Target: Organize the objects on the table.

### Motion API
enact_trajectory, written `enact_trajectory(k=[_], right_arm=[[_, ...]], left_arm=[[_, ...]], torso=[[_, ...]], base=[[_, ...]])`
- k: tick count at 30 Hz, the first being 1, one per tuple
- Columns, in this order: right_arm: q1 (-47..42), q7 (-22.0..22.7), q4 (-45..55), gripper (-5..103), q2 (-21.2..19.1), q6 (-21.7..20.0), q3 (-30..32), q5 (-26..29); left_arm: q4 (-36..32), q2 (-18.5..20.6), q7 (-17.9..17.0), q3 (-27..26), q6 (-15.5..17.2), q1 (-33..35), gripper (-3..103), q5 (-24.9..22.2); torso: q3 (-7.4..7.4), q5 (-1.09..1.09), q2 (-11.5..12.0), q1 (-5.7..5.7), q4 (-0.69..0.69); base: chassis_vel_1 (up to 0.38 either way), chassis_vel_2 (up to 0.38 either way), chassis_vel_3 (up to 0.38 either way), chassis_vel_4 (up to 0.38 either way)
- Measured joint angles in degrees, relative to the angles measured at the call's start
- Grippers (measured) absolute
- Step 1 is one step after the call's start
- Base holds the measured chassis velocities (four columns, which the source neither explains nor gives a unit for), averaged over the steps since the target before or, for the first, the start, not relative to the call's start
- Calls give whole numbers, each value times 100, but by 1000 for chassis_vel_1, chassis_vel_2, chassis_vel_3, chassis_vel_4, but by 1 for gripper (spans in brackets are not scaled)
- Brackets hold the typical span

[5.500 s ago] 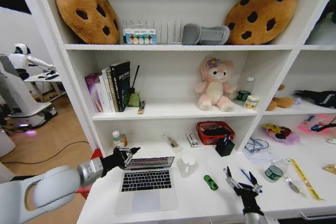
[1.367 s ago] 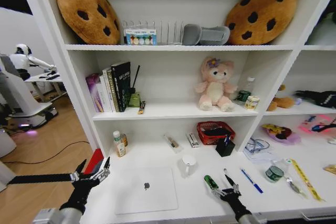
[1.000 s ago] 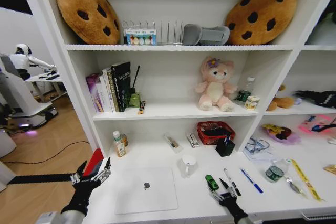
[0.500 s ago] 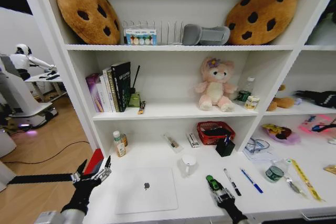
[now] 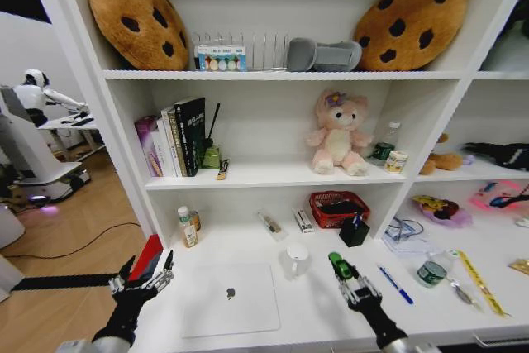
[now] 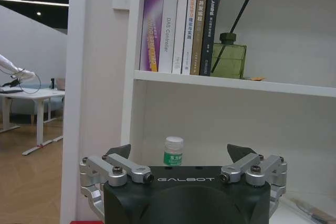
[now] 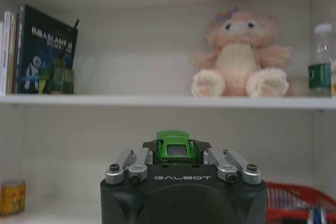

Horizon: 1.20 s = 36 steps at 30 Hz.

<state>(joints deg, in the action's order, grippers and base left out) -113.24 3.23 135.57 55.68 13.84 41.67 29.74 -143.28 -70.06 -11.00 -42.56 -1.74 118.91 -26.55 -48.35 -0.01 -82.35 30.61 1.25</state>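
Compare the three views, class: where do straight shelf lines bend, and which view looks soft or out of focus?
Head view: shelf uprights splay outward, wide-angle distortion. Left wrist view: book spines crisp, edges straight. Right wrist view: plush toy soft and hazy, while the green toy car in the right gripper is sharper.
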Motion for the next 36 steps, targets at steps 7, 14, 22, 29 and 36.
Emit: enact_trajectory(k=[7, 14, 22, 29, 36], right_arm=[[1753, 702, 815, 36, -645, -1666, 22, 1434], [3047, 1030, 622, 36, -1070, -2549, -78, 2410], [4686, 1140, -289, 36, -1853, -2932, -612, 3187], [6143, 1150, -1212, 36, -1904, -3057, -1936, 3538], [7517, 1126, -2055, 36, -1535, -3084, -3360, 3561]], left_arm=[[1, 26, -127, 58, 174, -194, 100, -35], [0, 78, -132, 95, 200, -216, 100, -50], [2, 100, -137, 202, 256, -243, 100, -15], [3, 7, -141, 209, 261, -187, 100, 37], [4, -72, -147, 183, 263, -167, 100, 56]], torso=[[0, 1, 1, 0, -7], [-1, 3, 1, 1, 0], [-1, 0, 1, 1, -1], [-1, 1, 1, 1, -1], [-1, -1, 1, 0, -4]], base=[[0, 0, 0, 0], [0, 0, 0, 0], [0, 0, 0, 0], [0, 0, 0, 0], [0, 0, 0, 0]])
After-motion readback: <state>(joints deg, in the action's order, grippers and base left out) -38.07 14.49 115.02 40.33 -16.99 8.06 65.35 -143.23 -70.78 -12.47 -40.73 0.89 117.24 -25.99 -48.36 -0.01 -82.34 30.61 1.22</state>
